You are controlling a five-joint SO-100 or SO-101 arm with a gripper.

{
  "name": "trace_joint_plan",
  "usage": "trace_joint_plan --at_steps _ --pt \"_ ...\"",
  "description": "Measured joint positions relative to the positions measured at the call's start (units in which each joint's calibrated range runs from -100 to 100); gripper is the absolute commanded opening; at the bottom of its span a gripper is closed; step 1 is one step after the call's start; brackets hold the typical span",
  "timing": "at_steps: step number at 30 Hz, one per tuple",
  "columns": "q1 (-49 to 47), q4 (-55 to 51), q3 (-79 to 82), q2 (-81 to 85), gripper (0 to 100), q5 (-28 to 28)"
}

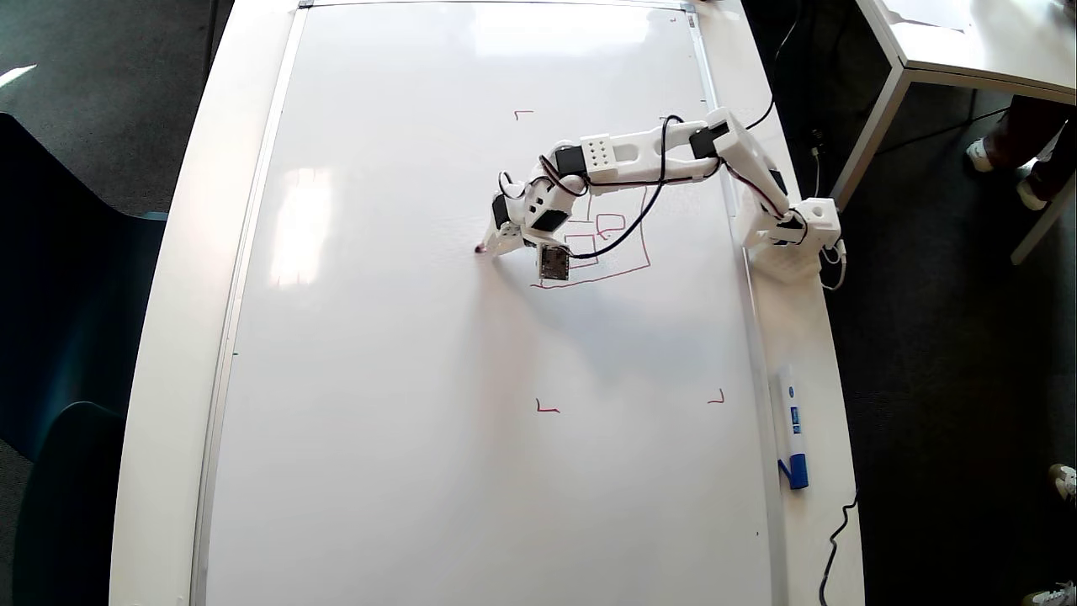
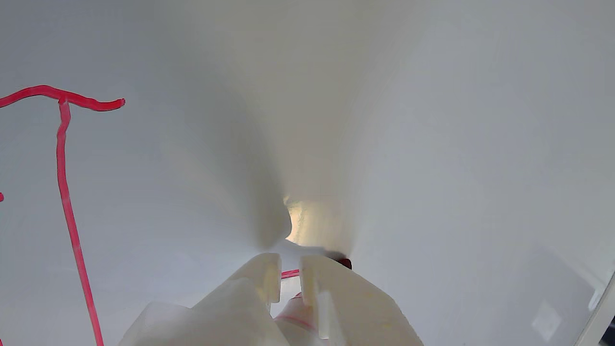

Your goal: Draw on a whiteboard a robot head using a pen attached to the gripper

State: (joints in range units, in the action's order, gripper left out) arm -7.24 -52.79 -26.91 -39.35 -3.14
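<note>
Red robot head (image 1: 607, 246) partly drawn right of centre on one glossy whiteboard (image 1: 404, 337), one gripper (image 1: 498, 244) clenched on one pen (image 1: 481, 248), tip touching board, one blue-capped marker (image 1: 792, 438) on white table (image 1: 160, 337), dark floor (image 1: 942, 353).

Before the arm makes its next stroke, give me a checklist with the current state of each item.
1. Pen seated in the gripper: ok, fingers close around it in the wrist view.
2. Tip touching the whiteboard: cannot tell.
3. Tip inside the robot head outline: not ok, it sits left of the drawing in the overhead view.
4. Outline closed: cannot tell, the arm covers part of it.
5. Cable clear of the ink: ok, it hangs above the drawing.
</note>
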Motion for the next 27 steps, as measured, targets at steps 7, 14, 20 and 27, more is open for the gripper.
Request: trace_joint_plan --at_steps 7,14,20,27 --pt "4.22 0.0 0.18 0.0 1 -1.06" --pt "6.71 -0.25 0.18 0.0 1 -1.11" --pt "6.86 -4.31 1.28 1.52 1 -1.11" --pt "6.86 -4.73 8.22 5.93 1 -1.11"
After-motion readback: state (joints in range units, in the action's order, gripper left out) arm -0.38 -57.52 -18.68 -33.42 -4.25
